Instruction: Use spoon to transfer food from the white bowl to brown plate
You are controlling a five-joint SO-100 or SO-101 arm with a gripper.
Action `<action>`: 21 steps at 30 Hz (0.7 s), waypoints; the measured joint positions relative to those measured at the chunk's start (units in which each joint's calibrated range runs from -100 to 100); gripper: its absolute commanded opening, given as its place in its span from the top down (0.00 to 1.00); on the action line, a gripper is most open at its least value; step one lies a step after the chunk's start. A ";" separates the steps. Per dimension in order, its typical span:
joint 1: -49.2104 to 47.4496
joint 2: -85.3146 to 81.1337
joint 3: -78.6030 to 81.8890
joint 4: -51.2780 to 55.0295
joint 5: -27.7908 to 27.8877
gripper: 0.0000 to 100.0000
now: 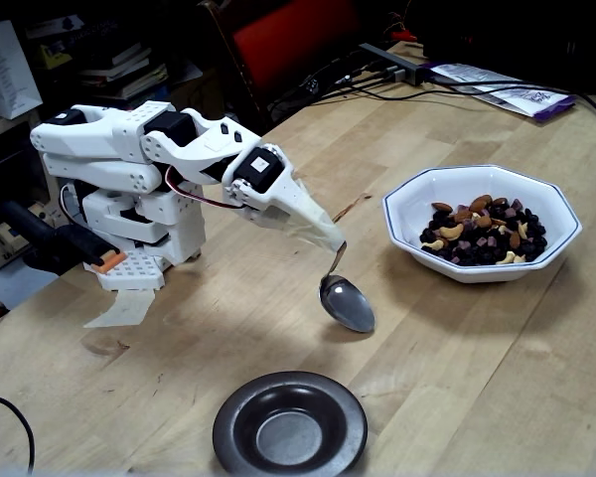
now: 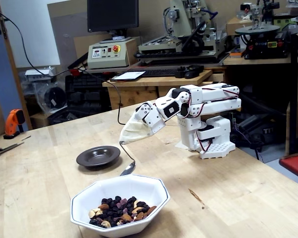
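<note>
The white arm's tapered gripper (image 1: pixel 330 241) is closed around the short handle of a shiny metal spoon (image 1: pixel 348 304). The spoon hangs bowl-down, looks empty, and hovers just above the table between the two dishes. The white octagonal bowl (image 1: pixel 477 270) stands to the right with the food (image 1: pixel 482 234), a mix of nuts and dark dried fruit. The brown plate (image 1: pixel 236 422) sits near the front edge, below the spoon, and looks empty. In the other fixed view the gripper (image 2: pixel 123 140) holds the spoon (image 2: pixel 128 169) just behind the bowl (image 2: pixel 84 203) and the food, to the right of the plate (image 2: pixel 84 158).
The arm's base (image 1: pixel 129 224) stands at the left of the wooden table (image 1: pixel 477 378). A cable (image 1: pixel 5 417) lies at the front left, and a power strip and papers (image 1: pixel 497 89) lie at the back right. A workbench with machines (image 2: pixel 159 49) stands behind.
</note>
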 measured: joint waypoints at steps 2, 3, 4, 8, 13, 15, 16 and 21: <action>0.00 0.00 0.00 0.56 0.00 0.96; 0.00 0.00 0.00 2.33 0.00 0.96; 0.00 -0.52 0.00 5.54 -0.10 0.96; 0.07 -0.43 -0.34 14.53 -0.15 0.96; 0.15 -0.43 -0.84 15.82 -0.15 0.96; 0.15 -0.43 -0.84 15.82 -0.15 0.96; 0.15 -0.43 -0.84 15.82 -0.15 0.96; 0.15 -0.43 -0.84 15.82 -0.15 0.96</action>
